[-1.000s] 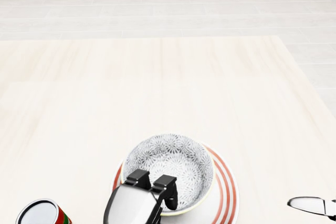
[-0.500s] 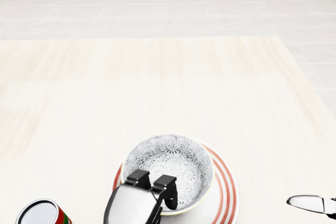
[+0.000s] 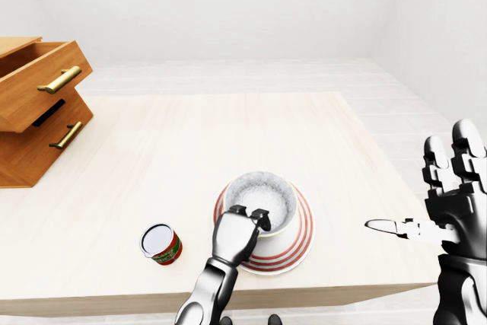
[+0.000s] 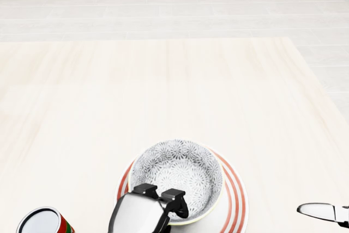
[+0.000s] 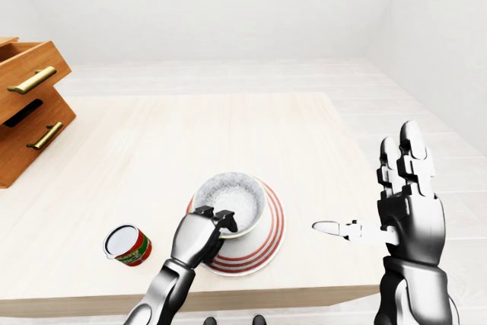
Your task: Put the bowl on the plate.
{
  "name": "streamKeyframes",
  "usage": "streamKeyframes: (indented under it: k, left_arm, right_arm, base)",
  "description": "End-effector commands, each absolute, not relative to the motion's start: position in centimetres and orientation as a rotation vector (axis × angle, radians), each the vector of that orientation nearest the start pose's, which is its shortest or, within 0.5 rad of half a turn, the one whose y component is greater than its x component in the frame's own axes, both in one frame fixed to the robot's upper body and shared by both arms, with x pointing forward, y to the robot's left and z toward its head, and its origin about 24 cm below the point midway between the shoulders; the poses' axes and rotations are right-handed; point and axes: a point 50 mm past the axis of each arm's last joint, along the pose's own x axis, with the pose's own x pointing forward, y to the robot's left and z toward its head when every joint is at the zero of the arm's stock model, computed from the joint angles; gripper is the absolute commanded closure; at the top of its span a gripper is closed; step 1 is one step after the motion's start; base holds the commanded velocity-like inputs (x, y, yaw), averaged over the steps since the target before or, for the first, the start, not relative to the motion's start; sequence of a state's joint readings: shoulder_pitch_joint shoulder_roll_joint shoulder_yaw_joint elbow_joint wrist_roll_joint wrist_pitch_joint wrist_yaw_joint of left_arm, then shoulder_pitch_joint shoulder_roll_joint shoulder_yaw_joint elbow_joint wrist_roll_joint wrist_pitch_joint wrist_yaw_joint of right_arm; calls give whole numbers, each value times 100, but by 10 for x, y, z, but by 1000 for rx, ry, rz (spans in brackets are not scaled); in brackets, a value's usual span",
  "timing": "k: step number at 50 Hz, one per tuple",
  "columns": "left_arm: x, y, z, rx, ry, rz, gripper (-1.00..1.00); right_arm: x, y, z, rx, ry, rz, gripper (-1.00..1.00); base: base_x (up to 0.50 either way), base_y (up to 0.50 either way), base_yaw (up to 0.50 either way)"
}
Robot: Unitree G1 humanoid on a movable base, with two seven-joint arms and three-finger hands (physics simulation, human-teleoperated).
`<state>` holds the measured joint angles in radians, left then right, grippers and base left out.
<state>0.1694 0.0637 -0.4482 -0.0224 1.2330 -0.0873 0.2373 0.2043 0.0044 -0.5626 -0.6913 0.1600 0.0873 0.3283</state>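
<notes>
A grey-patterned bowl (image 4: 179, 175) sits on a white plate with red rings (image 4: 235, 189) near the bottom edge of the table in the head view. My left hand (image 4: 162, 198) grips the bowl's near rim, fingers curled over the edge (image 3: 255, 217). To the right, beyond the table's corner, my right hand (image 5: 403, 203) is held up, fingers spread and thumb pointing left, with nothing in it.
A red and green can (image 3: 160, 243) with a silver lid stands left of the plate. A wooden drawer unit (image 3: 34, 104) with brass handles, its top drawer pulled out, sits at the table's left side. The table edge (image 3: 228, 298) runs just below the plate.
The left hand has slipped slightly toward the bottom of the head view, still on the bowl's rim. Bowl, plate and right hand hold their places.
</notes>
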Motion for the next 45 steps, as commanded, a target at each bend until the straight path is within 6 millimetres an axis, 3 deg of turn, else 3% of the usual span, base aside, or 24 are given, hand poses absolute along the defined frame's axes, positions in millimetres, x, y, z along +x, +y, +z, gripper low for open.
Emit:
streamKeyframes:
  k: [1,22,27,30,45]
  left_arm:
    - [195,66,21,1104,-281,-280,27]
    - [196,66,27,1090,-289,-275,18]
    - [196,66,31,1081,-294,-274,11]
    - [196,66,31,1078,-291,-277,-7]
    - [195,67,33,1071,-294,-276,-24]
  right_arm:
    - [163,-251,151,-146,-404,-206,-100]
    - [163,-251,151,-146,-405,-206,-100]
    - [163,-251,152,-147,-408,-205,-100]
    - [163,-250,152,-148,-409,-205,-100]
    - [167,-249,152,-150,-407,-201,-100]
  base:
    - [0,0,0]
    - [0,0,0]
    - [0,0,0]
    - [0,0,0]
    - [0,0,0]
